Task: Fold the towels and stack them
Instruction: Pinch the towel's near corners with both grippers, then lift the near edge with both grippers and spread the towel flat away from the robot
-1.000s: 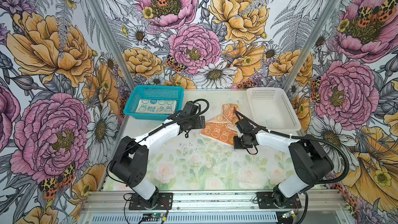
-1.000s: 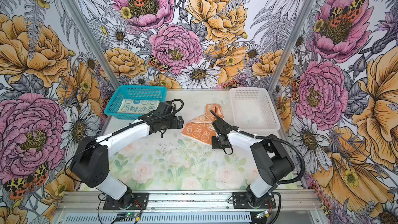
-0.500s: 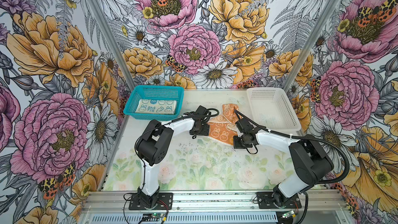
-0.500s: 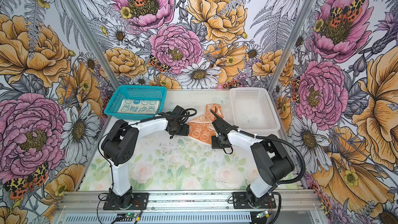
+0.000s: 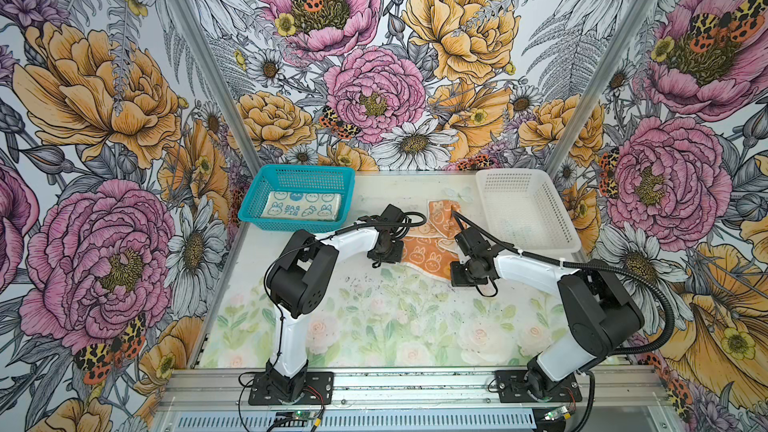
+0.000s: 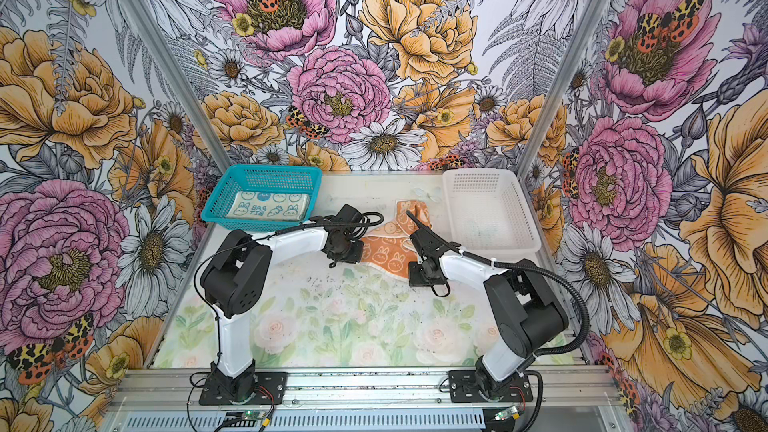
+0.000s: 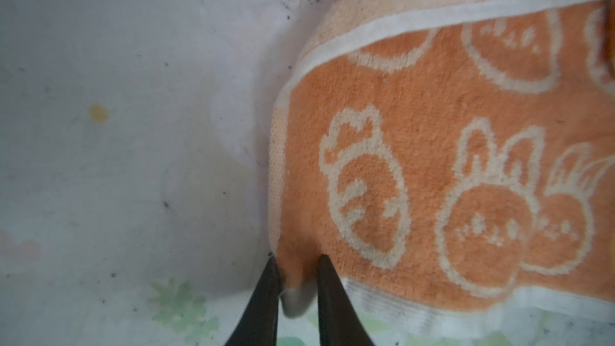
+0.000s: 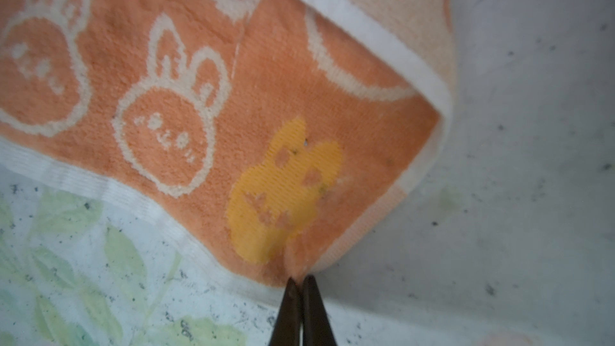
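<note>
An orange towel [image 5: 430, 257] with white bunnies lies crumpled on the table, toward the back and near the middle, with part of it folded over. My left gripper [image 7: 296, 269] is shut on the towel's [image 7: 432, 148] near left corner, and a pinch of cloth bulges between its fingers. My right gripper [image 8: 301, 281] is shut on the near right corner of the same towel [image 8: 273, 101], beside a yellow bunny patch. In both top views the wrists hide the fingertips. A cream towel [image 5: 301, 210] with blue bunnies lies folded in the teal basket [image 5: 253, 205].
A white mesh basket [image 5: 523, 201] stands at the back right, close to the towel's far end. The teal basket [image 6: 216, 205] stands at the back left. The floral mat [image 5: 374, 317] spreads toward the front rail.
My left arm swung in from beside the teal basket to the orange towel's left corner, and its jaws closed on the cloth. The right arm has not moved.
</note>
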